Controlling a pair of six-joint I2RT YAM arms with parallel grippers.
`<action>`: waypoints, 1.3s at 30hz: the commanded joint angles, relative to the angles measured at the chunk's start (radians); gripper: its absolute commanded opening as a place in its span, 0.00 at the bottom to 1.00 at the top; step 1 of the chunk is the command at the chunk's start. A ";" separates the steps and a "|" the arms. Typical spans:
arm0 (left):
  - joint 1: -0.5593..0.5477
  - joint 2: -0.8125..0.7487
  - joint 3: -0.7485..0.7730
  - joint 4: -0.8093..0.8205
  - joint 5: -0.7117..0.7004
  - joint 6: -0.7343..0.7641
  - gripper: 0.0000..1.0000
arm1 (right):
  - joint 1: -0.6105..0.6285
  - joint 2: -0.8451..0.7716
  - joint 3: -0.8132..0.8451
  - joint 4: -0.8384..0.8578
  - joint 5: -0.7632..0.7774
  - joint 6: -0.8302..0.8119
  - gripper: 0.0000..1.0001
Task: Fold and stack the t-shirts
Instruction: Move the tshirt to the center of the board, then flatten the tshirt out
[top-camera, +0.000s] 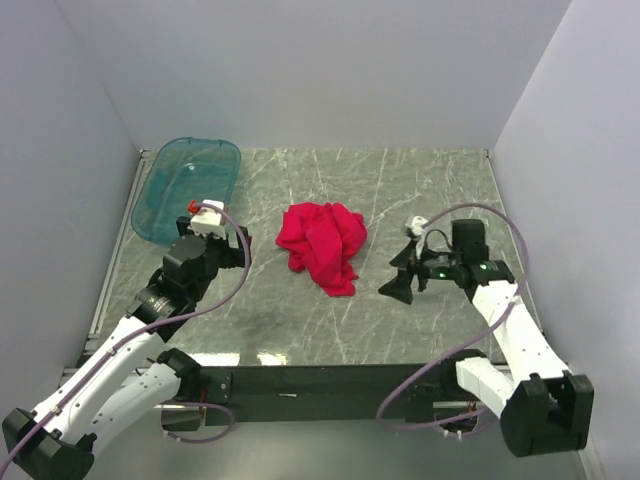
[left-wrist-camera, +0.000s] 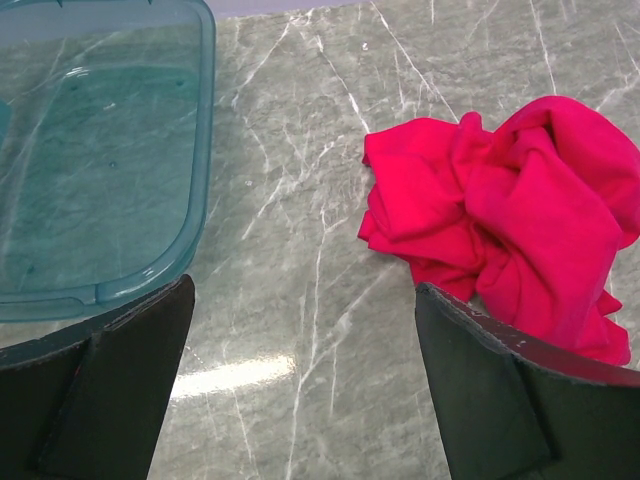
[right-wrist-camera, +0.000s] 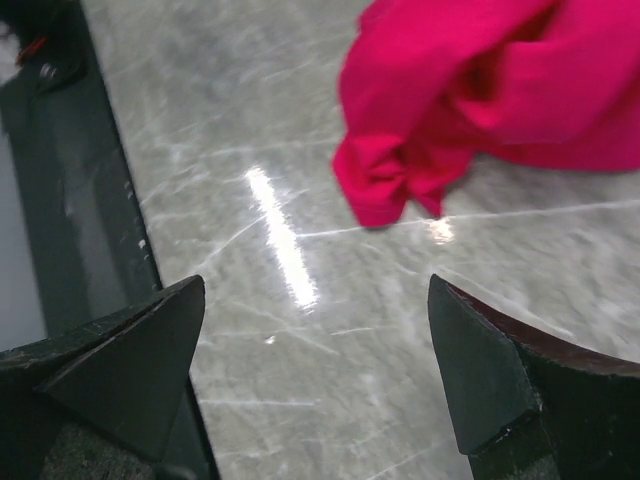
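Now, left claw (left-wrist-camera: 300, 385), right claw (top-camera: 400, 272) gaping, flanking crumpled t-shirt (top-camera: 322, 243)

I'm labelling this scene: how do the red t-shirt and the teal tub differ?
The t-shirt is opaque bright red; the tub is see-through teal. The t-shirt lies crumpled mid-table; the tub stands flat at the far left corner. Both rest on the marbled table.

Red t-shirt (top-camera: 322, 245): one
Teal tub (top-camera: 170, 190): one
Marbled table (top-camera: 430, 190): one
Grippers: two, the left gripper (left-wrist-camera: 303, 290) and the right gripper (right-wrist-camera: 315, 285)
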 joint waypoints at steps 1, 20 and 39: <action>-0.003 -0.011 0.033 0.015 0.015 0.012 0.97 | 0.112 0.049 0.097 -0.070 0.084 -0.047 0.98; -0.003 -0.058 0.024 0.009 -0.015 0.007 0.97 | 0.361 0.449 0.410 0.138 0.349 0.477 0.89; -0.003 -0.046 0.026 0.006 -0.009 0.009 0.97 | 0.409 0.647 0.510 0.193 0.541 0.697 0.74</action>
